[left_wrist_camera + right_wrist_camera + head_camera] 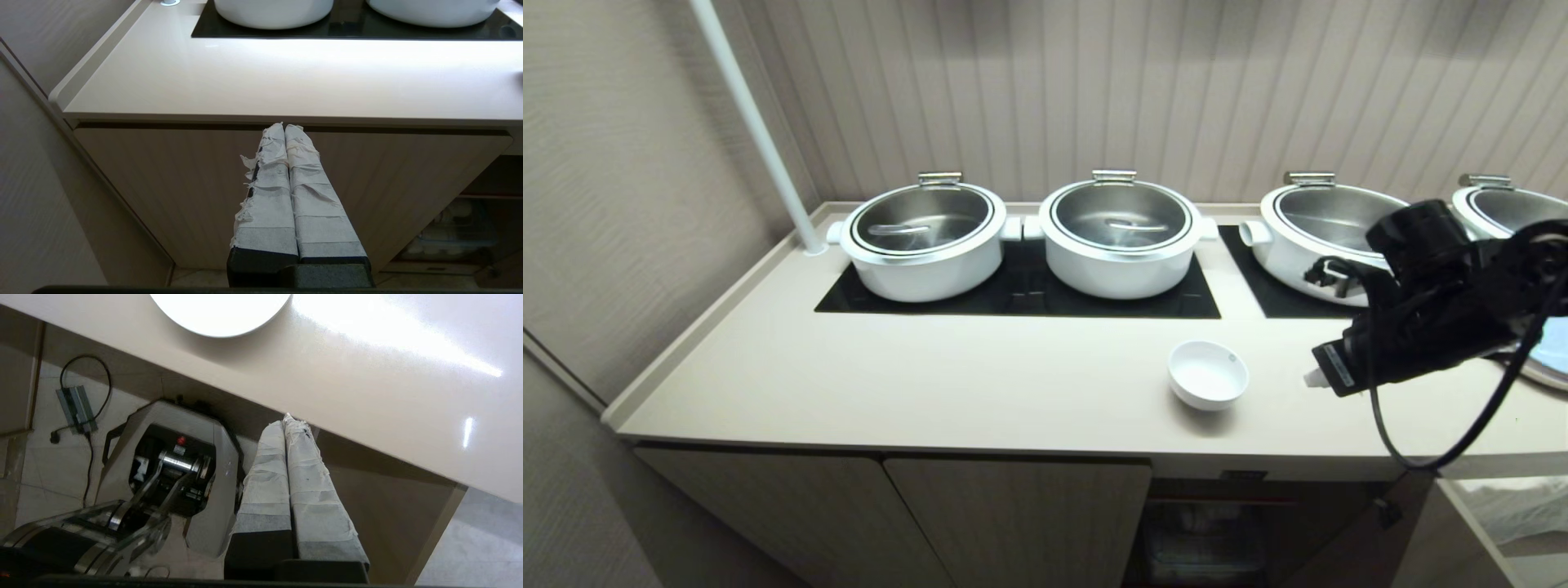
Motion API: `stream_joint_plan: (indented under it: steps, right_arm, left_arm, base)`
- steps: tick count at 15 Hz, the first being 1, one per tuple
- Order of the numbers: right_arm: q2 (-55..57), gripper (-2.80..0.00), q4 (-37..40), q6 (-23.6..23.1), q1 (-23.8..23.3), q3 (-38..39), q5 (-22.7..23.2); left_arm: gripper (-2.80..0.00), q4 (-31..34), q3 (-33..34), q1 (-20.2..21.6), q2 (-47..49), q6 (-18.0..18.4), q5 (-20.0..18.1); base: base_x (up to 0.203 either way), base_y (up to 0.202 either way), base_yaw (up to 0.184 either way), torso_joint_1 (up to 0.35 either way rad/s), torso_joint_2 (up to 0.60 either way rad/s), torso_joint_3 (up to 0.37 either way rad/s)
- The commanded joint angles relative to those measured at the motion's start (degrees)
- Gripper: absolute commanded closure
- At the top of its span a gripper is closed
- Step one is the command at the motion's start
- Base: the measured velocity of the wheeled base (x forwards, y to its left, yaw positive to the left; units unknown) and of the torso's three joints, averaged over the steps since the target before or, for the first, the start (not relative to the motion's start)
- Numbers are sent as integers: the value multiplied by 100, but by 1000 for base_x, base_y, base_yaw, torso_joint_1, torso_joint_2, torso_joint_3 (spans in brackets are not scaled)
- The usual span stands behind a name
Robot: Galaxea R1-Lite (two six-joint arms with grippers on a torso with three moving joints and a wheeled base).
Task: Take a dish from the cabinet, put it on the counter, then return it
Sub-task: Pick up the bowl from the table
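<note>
The dish (1207,374), a small white bowl, stands upright on the counter (931,384) near its front edge. It also shows in the right wrist view as the dish (220,310). My right gripper (1312,378) hovers just to the dish's right, apart from it. In its own view the right gripper (286,418) is shut and empty, over the counter's front edge (367,428). My left gripper (284,126) is shut and empty, parked in front of the cabinet's closed door (184,183), below the counter top. The cabinet (1013,523) stands open at its right compartment (1217,531).
Several white pots with glass lids (923,237) sit on black cooktop panels (1021,298) at the back. A white pole (760,131) rises at the back left corner. A clear bin (453,232) sits inside the open compartment. The robot base (171,473) is below.
</note>
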Motion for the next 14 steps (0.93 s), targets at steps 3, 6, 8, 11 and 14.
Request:
stream_joint_plan:
  steps: [3,6,8,11,14]
  right_arm:
    - [638,0,789,286,89,-849,-7]
    - [885,0,863,804,218,-1155,-28]
    - [1059,0,1020,858,230,-1456,-39]
    - [1287,0,1234,861,231,-1862,-39]
    - [1435,0,1331,1019,231,-2081,-39]
  left_arm:
    - [0,-6,5,0,0,0,0]
    - [0,-8,-4,0,0,0,0]
    - [0,-6,-1,0,0,0,0]
    - [0,0,-4,0,0,0,0]
    - [0,0,5,0,0,0,0]
  base:
    - [0,0,0,0,0,0]
    - [0,0,0,0,0,0]
    - [0,0,0,0,0,0]
    - [0,0,0,0,0,0]
    - [0,0,0,0,0,0]
